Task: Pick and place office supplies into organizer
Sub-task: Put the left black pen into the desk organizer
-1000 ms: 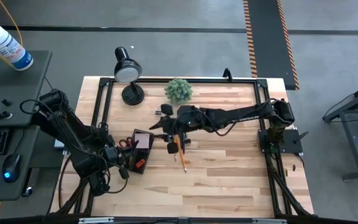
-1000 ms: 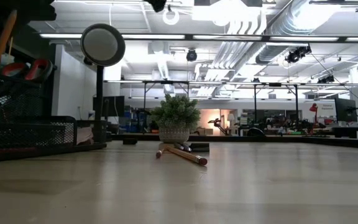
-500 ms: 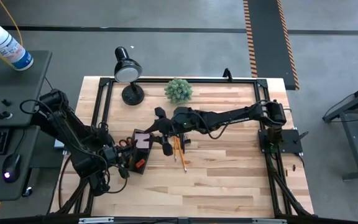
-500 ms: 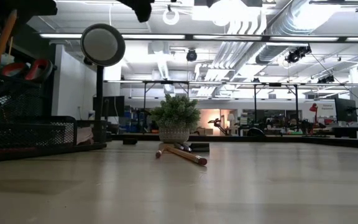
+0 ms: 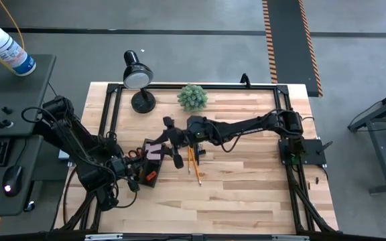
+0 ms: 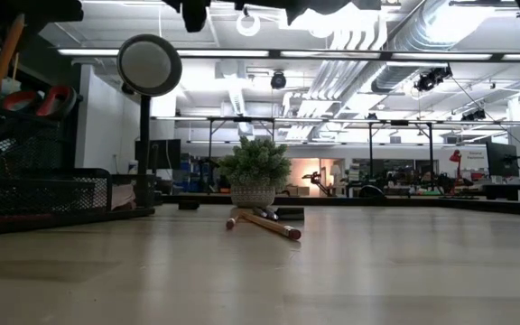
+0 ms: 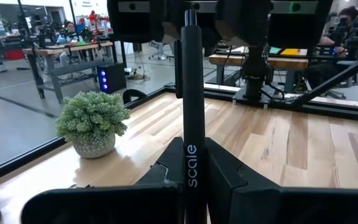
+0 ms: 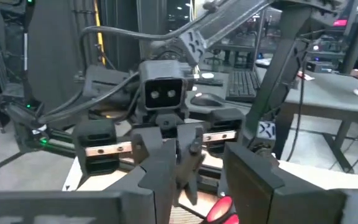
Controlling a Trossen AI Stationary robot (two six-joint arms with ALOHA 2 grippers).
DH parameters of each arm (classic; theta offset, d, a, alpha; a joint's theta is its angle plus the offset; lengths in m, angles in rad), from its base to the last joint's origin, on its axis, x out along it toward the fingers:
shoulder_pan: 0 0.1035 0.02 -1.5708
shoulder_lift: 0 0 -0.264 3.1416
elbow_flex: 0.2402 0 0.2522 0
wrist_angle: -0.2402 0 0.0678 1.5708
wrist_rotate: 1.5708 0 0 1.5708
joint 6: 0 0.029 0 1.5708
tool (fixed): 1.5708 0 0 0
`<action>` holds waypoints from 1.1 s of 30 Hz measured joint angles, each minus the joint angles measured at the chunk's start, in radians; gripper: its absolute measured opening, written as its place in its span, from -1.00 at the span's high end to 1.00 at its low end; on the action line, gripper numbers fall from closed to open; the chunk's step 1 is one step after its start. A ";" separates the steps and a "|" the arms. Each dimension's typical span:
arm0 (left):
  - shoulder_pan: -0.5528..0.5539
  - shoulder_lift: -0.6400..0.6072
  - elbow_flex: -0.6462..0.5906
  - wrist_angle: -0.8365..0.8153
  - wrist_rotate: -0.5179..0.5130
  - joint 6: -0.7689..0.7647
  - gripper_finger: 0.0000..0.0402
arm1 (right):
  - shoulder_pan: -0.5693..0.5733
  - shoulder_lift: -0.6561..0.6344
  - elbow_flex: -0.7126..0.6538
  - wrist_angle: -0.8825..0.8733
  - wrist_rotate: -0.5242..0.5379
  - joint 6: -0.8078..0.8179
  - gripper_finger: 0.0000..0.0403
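Left gripper (image 5: 138,175) clenched on pen (image 7: 192,118), over organizer (image 5: 147,164). Right gripper (image 5: 169,142) half spread, grasp unclear, just right of organizer. Pencils (image 5: 194,162) on table (image 5: 246,187).

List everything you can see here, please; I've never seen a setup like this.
Table: one, pale wood, centre.
Desk lamp: one, black, table corner on the left arm's side.
Plant: one, green, beside the lamp.
Organizer: one, black, table's left part.
Scissors: one pair, red handles, in the organizer.
Sticky-note pad: one, pale pink, at the organizer.
Pencils: at least two, yellow-orange, lying mid-table.
Bottle: one, white and blue, side desk.
Pen: one, black, in the left gripper.
Left gripper: shut on the pen, by the organizer.
Right gripper: open, near the pad.
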 joint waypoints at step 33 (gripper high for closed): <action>0.000 0.000 0.000 -0.007 -0.043 0.016 0.95 | -0.007 0.205 0.320 -0.216 -0.092 0.019 0.77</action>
